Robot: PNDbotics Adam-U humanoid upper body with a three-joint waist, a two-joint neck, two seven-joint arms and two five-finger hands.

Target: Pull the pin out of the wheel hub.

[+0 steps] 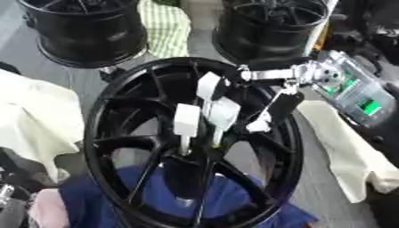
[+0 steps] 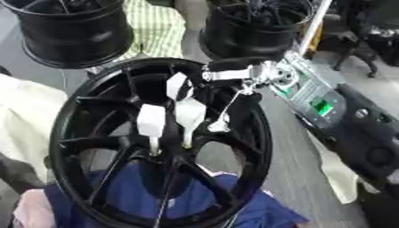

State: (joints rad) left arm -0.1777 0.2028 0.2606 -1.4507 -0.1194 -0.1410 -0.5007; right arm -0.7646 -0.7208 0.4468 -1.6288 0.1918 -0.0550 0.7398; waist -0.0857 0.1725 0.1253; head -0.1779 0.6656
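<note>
A black spoked wheel hub (image 1: 117, 111) stands tilted in the middle, resting on a blue cloth (image 1: 257, 202). My right hand (image 1: 234, 95) comes in from the right on a silver wrist (image 1: 311, 73) and hangs over the hub's right back part. Three pegs with white heads stand in the centre, and the thumb (image 1: 259, 124) stands apart on the right. Thin pale stems, perhaps the pin (image 1: 185, 144), show just below two of the white heads. I cannot tell whether a finger touches them. A bit of my left hand shows at the lower left edge.
Two more black wheels (image 1: 86, 31) (image 1: 269, 26) stand at the back with a green checked cloth (image 1: 168, 26) between them. Cream cloths lie at the left (image 1: 31, 120) and right (image 1: 343, 147). Something pink (image 1: 46, 209) sits at the lower left.
</note>
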